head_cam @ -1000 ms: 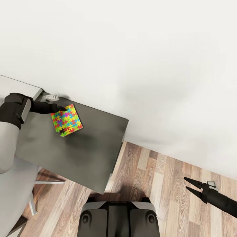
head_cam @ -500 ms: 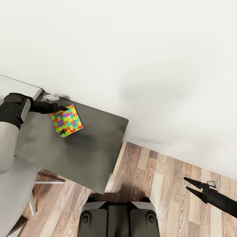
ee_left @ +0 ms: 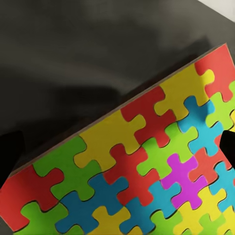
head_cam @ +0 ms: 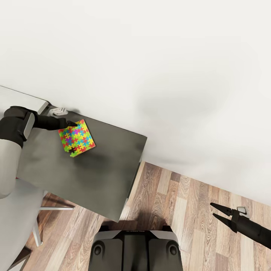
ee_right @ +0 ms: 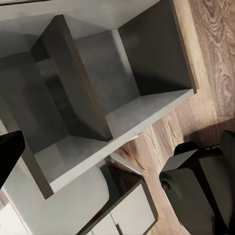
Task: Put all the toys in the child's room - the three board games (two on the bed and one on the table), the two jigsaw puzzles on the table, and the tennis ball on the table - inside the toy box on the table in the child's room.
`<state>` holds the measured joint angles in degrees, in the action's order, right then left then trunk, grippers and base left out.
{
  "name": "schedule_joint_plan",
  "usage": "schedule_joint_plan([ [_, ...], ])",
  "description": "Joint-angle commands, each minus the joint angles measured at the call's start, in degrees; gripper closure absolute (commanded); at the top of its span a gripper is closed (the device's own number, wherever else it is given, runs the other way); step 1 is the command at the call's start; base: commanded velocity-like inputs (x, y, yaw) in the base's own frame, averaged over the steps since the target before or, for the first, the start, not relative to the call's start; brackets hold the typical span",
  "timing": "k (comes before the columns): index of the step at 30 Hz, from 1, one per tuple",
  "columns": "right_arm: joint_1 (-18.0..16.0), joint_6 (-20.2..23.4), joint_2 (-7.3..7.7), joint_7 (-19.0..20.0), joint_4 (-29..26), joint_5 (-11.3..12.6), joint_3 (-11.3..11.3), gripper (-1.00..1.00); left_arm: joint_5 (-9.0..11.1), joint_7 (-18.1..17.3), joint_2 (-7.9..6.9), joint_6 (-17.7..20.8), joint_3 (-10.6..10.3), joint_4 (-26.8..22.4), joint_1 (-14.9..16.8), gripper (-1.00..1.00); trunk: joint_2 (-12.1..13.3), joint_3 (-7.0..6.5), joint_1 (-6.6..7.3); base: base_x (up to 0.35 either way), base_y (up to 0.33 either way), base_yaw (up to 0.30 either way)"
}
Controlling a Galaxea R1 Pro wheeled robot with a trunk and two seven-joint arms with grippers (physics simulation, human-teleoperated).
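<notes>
At the left edge of the head view your left gripper (head_cam: 69, 123) sits at the upper-left corner of the thin flat mat of bright red, yellow, green and blue interlocking pieces, one of the jigsaw puzzles (head_cam: 76, 137). Almost nothing has changed over the last second: the arm has crept only a hair, and the puzzle lies almost exactly where it lay, flat on the dark grey side unit of the table (head_cam: 101, 177), in the left-centre of the frame. In the left wrist view the puzzle (ee_left: 147, 166) fills the lower part, with a dark fingertip (ee_left: 11, 155) at the left edge and another at the right edge, so the fingers are spread wide with the mat between them, not yet clamped. That stall suggests you are lining up the grasp; the pickup is still ahead, and a thin mat lying flat may need a lift at its edge.

Further right, over the wood-plank floor (head_cam: 195, 210) in the lower right, your right gripper (head_cam: 215, 210) has stayed put, its two fingers apart and empty.
</notes>
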<state>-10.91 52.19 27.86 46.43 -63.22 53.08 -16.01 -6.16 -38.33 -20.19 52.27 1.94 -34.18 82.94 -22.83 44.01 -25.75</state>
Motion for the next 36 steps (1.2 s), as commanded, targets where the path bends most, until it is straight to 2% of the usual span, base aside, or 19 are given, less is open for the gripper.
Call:
schedule_joint_plan([
  [1, -0.02, 0.27, 0.01, 0.15, 0.01, -0.04, -0.05, -1.00, -0.62, -0.53, 0.02, 0.20, 0.20, -0.03, 0.03, -1.00, -0.09, 0.06, -0.03, 0.000, 0.000, 0.000],
  [5, -0.03, 0.28, 0.01, 0.15, 0.01, -0.06, -0.06, -1.00, -0.67, -0.58, -0.01, 0.26, -0.23, -0.08, 0.03, -1.00, -0.09, 0.06, -0.03, 0.000, 0.000, 0.000],
  [10, -0.04, 0.28, 0.01, 0.15, 0.01, -0.01, -0.07, -1.00, -0.62, -1.02, -0.01, 0.33, -2.39, -0.08, 0.03, -1.00, -0.09, 0.06, -0.03, 0.000, 0.000, 0.000],
  [15, -0.04, 0.28, 0.01, 0.15, 0.02, 0.00, -0.02, -1.00, -0.83, -5.59, -0.02, 0.37, -3.08, -0.09, 0.09, -1.00, -0.09, 0.06, -0.03, 0.000, 0.000, 0.000],
  [16, -0.03, 0.30, 0.01, 0.15, 0.02, 0.00, -0.01, -1.00, -1.07, -6.21, -0.04, 0.37, -3.19, -0.09, 0.10, -1.00, -0.09, 0.06, -0.03, 0.000, 0.000, 0.000],
  [19, -0.01, 0.32, 0.01, 0.15, 0.01, 0.00, 0.01, -1.00, -3.64, -8.33, -0.09, 0.38, -3.94, -0.10, 0.17, -1.00, -0.09, 0.06, -0.03, 0.000, 0.000, 0.000],
  [24, -0.04, 0.30, 0.01, 0.15, 0.02, 0.00, 0.02, -1.00, -4.88, -10.07, -0.12, 0.38, -4.18, -0.10, 0.20, -1.00, -0.09, 0.06, -0.03, 0.000, 0.000, 0.000],
  [29, -0.04, 0.35, 0.01, 0.15, 0.01, 0.00, 0.02, -1.00, -5.12, -11.79, -0.12, 0.31, -4.33, -0.10, 0.21, -1.00, -0.09, 0.06, -0.03, 0.000, 0.000, 0.000],
  [36, -0.04, 0.37, 0.01, 0.15, 0.02, 0.00, 0.02, -1.00, -5.18, -12.45, -0.16, 0.29, -4.47, -0.10, 0.21, -1.00, -0.09, 0.06, -0.03, 0.000, 0.000, 0.000],
])
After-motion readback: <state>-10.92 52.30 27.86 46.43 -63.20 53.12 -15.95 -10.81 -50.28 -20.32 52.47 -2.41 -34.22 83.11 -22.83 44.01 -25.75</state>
